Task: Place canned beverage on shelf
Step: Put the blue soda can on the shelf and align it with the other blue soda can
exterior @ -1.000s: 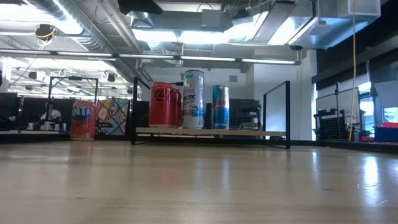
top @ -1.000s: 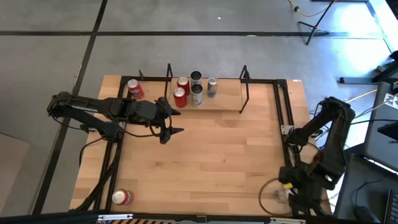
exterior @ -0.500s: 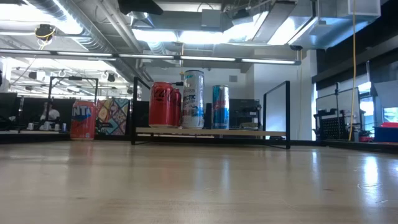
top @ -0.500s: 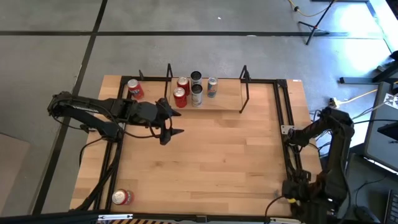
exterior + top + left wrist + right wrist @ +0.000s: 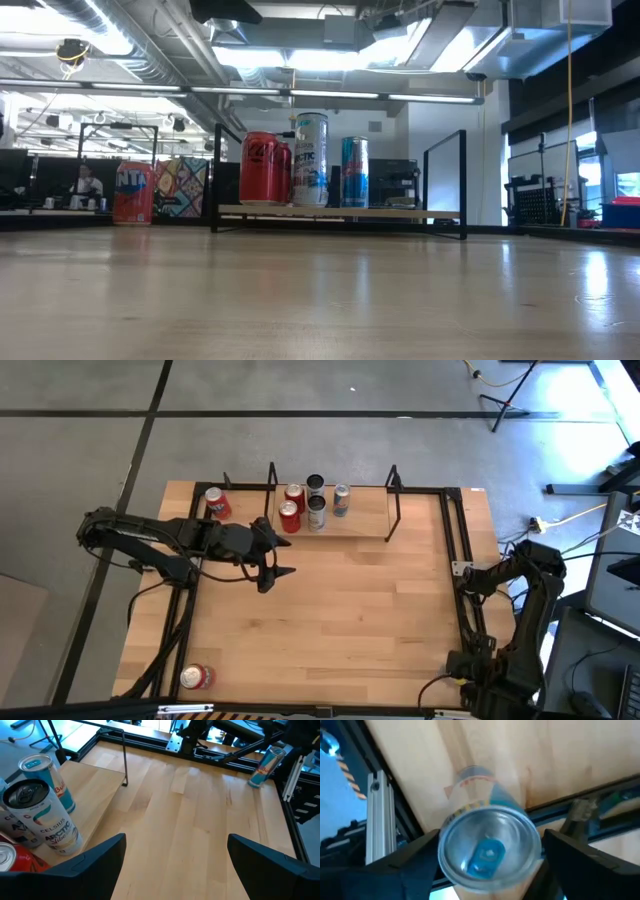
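Light-wood tabletop fills the high view, black rails along its sides. Shelf sits at the far edge, a small board with black wire frames at both ends; on it stand two red cans, a white Celsius can, a dark-topped can behind it and a slim blue-silver can. Left gripper hovers over the table just in front of the shelf, fingers spread wide, nothing between them. Right gripper, at the near right corner, has its fingers apart on either side of a blue-tabbed slim can; whether they touch it, cannot tell. Orange can stands left of the shelf. Red can stands at the near left corner.
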Robot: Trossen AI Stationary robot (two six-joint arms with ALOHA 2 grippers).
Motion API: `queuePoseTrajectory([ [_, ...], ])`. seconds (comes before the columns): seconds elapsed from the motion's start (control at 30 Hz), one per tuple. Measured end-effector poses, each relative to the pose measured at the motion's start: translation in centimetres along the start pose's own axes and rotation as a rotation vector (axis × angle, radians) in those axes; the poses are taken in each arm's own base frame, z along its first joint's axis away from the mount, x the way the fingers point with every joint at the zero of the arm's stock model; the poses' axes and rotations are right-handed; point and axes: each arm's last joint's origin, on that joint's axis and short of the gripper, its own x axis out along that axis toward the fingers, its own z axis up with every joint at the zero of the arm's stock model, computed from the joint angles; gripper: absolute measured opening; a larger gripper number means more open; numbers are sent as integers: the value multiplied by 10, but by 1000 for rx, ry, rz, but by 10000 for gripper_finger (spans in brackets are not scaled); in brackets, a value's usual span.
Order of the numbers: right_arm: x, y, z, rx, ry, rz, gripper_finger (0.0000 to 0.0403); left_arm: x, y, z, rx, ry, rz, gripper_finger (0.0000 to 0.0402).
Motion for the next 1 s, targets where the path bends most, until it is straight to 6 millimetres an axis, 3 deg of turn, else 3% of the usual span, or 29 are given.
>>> queuePoseTrajectory([
  [0.17, 0, -1, 13, -92, 17, 9, 206, -3, -1, -1, 14, 21, -59, 345],
  [0.2, 0, -1, 16, -123, 7, 10, 197, -3, -1, 0, 19, 16, -59, 345],
  [0.57, -6, -11, 69, -405, -63, -3, 197, -10, 2, -3, 31, 35, -52, 345],
  [0.7, -19, -23, 104, -549, -144, -62, 197, -15, 4, -5, 35, 53, -51, 345],
  [0.8, -33, -38, 138, -656, -188, -87, 197, -20, 3, -6, 33, 91, -156, 345],
  [1.0, -46, -89, 210, -759, -244, -98, 197, -36, 9, -16, 36, 204, -225, 345],
])
